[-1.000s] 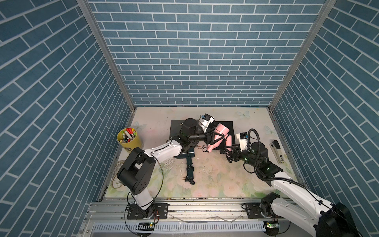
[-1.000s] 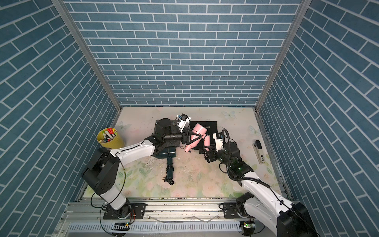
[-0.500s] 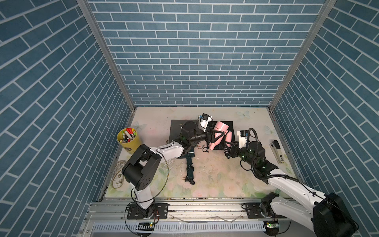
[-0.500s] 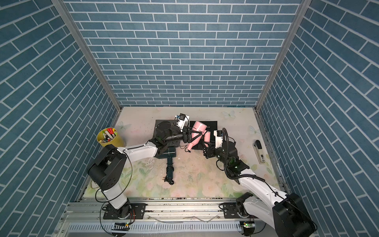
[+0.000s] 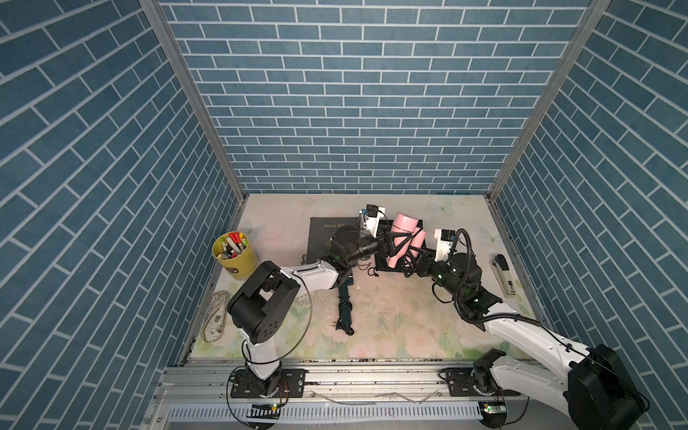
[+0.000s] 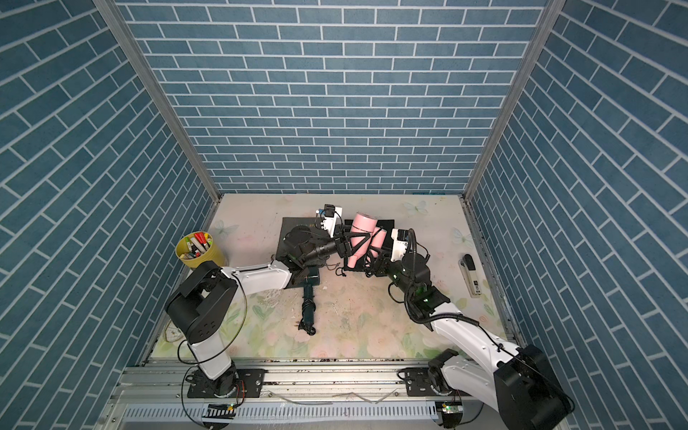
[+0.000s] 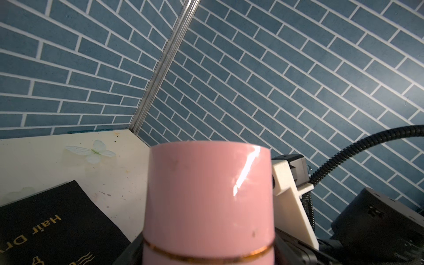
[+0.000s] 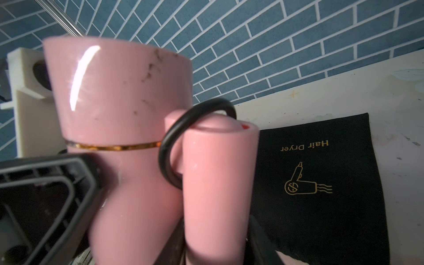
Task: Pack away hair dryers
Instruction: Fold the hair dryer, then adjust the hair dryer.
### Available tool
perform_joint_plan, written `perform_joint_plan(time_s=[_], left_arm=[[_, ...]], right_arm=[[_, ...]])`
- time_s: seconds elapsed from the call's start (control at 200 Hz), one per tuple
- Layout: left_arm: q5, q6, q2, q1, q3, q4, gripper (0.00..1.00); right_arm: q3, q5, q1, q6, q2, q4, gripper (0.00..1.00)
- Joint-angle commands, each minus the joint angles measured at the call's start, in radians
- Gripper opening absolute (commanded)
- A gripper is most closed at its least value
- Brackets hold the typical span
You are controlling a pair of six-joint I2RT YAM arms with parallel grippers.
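My left gripper clamps the pink hair dryer by its barrel, my right gripper by its folded handle, mid-frame over the black pouch. Light, rigid, glossy: likely slippery.

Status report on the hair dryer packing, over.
Left tool shut on pink hair dryer barrel, right tool on handle. Held over black pouch, not inside. Teal hair dryer unpacked on table.

The teal dryer is partly hidden under the left arm. In the left wrist view the blurred pink dryer and a pouch run off the edge.
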Motion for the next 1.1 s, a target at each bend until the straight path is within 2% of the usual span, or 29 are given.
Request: perform_joint_plan(time_s=[0.0,0.085,0.215,0.315,0.5,0.775,1.095], left_arm=[[0.069,-0.065,0.029,-0.100,-0.001,0.079,0.03],[0.079,-0.091,0.018,-0.076,-0.008,0.089,0.03],[0.097,-0.155,0.008,-0.033,-0.022,0.138,0.03],[0.106,-0.207,0.009,-0.011,-0.033,0.197,0.03],[0.119,-0.306,0.025,0.013,-0.022,0.291,0.03],[0.161,-0.341,0.027,0.037,-0.019,0.294,0.03],[0.206,-0.360,0.043,0.038,-0.012,0.315,0.03]], right_arm=[[0.057,-0.239,0.105,-0.028,-0.016,0.062,0.15],[0.037,-0.194,0.099,-0.074,-0.050,-0.069,0.23],[-0.031,-0.185,0.045,-0.069,-0.126,-0.124,0.49],[-0.065,-0.221,-0.010,-0.062,-0.195,-0.134,0.56],[-0.074,-0.302,-0.071,-0.079,-0.262,-0.161,0.62],[-0.099,-0.342,-0.148,-0.050,-0.303,-0.136,0.63],[-0.118,-0.471,-0.231,0.057,-0.256,0.046,0.63]])
